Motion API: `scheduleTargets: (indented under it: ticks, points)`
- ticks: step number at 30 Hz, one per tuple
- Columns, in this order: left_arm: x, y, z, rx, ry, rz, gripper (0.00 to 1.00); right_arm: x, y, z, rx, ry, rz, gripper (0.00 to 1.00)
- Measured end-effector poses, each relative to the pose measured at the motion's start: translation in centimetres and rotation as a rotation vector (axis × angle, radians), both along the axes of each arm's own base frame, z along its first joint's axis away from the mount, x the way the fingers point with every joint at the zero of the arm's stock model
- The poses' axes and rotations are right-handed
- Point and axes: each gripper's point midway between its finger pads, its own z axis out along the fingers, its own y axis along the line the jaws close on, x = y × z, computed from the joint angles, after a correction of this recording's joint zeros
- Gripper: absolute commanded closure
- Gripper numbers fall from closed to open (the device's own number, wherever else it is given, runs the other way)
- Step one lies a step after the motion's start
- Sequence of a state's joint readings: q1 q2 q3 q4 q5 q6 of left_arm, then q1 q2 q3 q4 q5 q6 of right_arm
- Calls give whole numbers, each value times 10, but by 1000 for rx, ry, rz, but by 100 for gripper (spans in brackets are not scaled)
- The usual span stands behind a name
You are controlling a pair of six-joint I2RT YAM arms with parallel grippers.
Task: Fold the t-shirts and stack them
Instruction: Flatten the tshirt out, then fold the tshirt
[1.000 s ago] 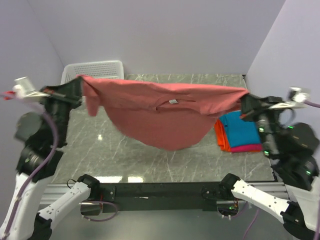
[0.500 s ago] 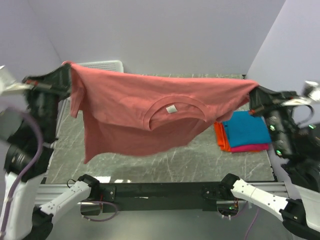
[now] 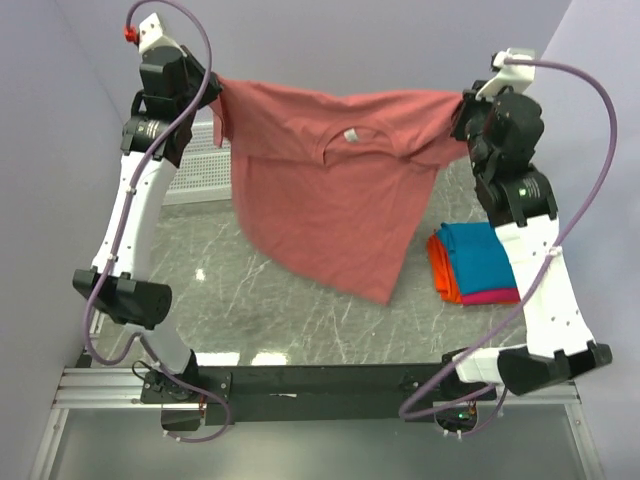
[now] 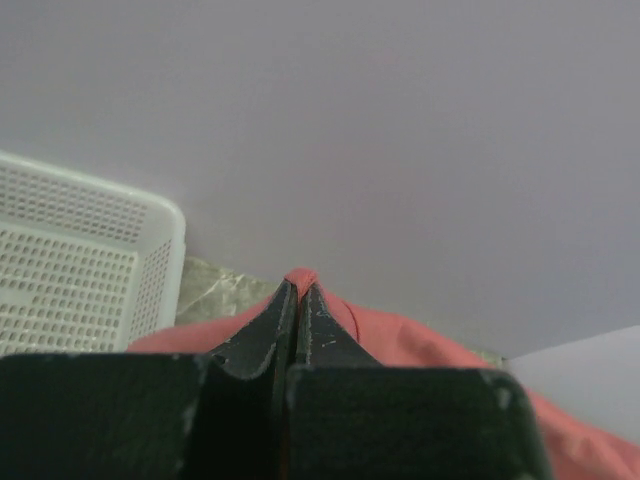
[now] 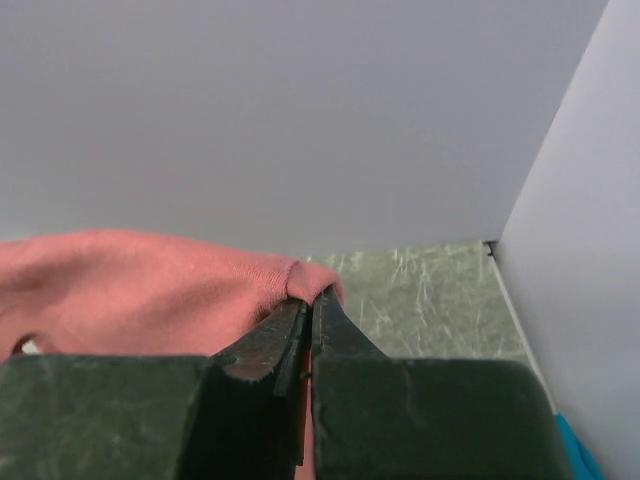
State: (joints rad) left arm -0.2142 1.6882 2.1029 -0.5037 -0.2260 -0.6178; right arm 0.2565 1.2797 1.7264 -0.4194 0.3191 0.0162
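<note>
Far left, the basket (image 3: 195, 170) is sitting at the back of the desk (image 3: 200, 290), partly behind the raised left arm (image 3: 135, 205). The left jaws are pinching one shoulder corner of the red shirt (image 3: 330, 205). The wrist view is showing them pressed nearly flat, with a nub of cloth poking past the tips.

The shirt is hanging well above the desk, its top edge stretched between the two arms. The label (image 3: 350, 134) is facing the overhead camera, and the hem is drooping free, skewed toward the right. My judgement: it is being held high and taut so the body is dropping open and flat, ready for laying down and folding.

The right jaws are nipping the opposite shoulder in the same way. Lower right, the folded stack (image 3: 478, 262), teal on top over orange and pink, is lying on the desk apart from the hanging hem, presumably awaiting this shirt.
</note>
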Motion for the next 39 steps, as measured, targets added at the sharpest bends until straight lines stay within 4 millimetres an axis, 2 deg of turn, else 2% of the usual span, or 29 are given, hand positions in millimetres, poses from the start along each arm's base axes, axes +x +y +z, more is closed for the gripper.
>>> scheduleTargets:
  ticks: [2,4,6,9,10,12,14,15,17,19,20,21,22,23,24,25,26,27,30,36,39]
  points:
    - [4,-2,9,0,-14,-21,99,10,-4,7,4,-8,8,100]
    - [-4,-3,23,-2,-41,-40,99,8,-4,17,12,-29,28,100]
    - [-19,-2,40,-4,-77,-50,99,-5,-4,29,23,-61,50,100]
    - [-48,5,51,-6,-91,-53,99,-31,-3,39,41,-100,82,100]
    - [-61,9,49,-6,-82,-49,99,-43,-4,35,48,-102,90,100]
    - [-83,15,30,-9,-41,-44,99,-66,-5,7,75,-68,103,100]
    - [-104,19,-16,-22,56,-34,99,-81,-3,-38,106,10,121,100]
    - [-115,22,-50,-25,140,-26,100,-89,-2,-58,123,47,127,100]
    - [-132,25,-108,-36,284,-6,100,-101,4,-119,167,158,150,100]
    - [-146,30,-183,-41,467,38,100,-111,14,-185,212,306,181,100]
    - [-156,33,-220,-39,564,62,96,-117,19,-222,234,399,192,98]
    - [-173,36,-267,-28,696,88,87,-126,23,-258,254,501,198,86]
    - [-191,39,-304,-19,812,104,67,-135,25,-284,271,580,195,75]
    - [-205,40,-329,-14,887,110,56,-143,27,-315,293,674,184,60]
    - [-224,42,-355,-12,982,123,47,-152,27,-342,310,765,164,29]
    - [-240,43,-372,-11,1054,133,37,-163,27,-364,324,845,143,16]
    - [-252,44,-381,-12,1107,146,32,-172,27,-379,330,906,131,13]
    - [-256,45,-383,-15,1127,158,28,-179,27,-388,334,948,122,12]
    - [-249,46,-373,-21,1102,176,1,-182,29,-390,351,970,124,10]
    - [-210,44,-326,-33,958,171,1,-159,41,-353,374,868,193,8]
    - [-194,39,-317,-30,919,151,1,-146,49,-338,374,824,229,8]
